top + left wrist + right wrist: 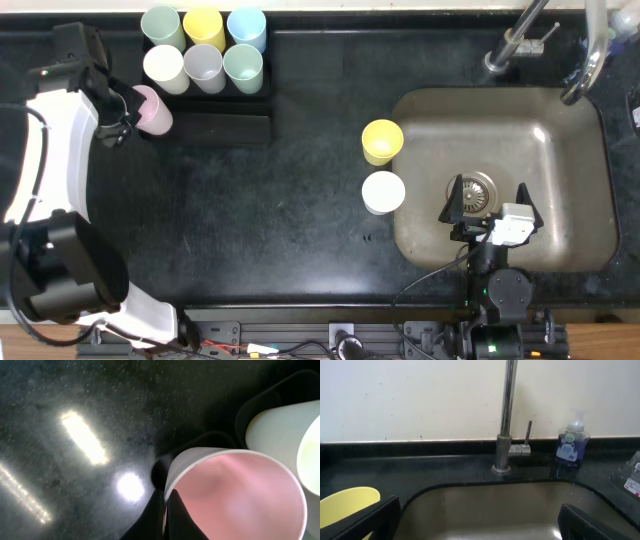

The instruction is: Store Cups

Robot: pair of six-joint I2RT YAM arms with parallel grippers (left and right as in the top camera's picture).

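Pink cup [235, 495], blk counter [250, 230] (sink [570, 150] rt)

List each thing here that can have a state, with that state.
Left tool, shut on the rim of the pink cup.
Pink cup, held tilted at the edge of the rack.
Right tool, open above the sink.
Rack, six cups standing in it.
Yellow cup, upright on the counter.
White cup, standing on the counter.
Tap, no water running.
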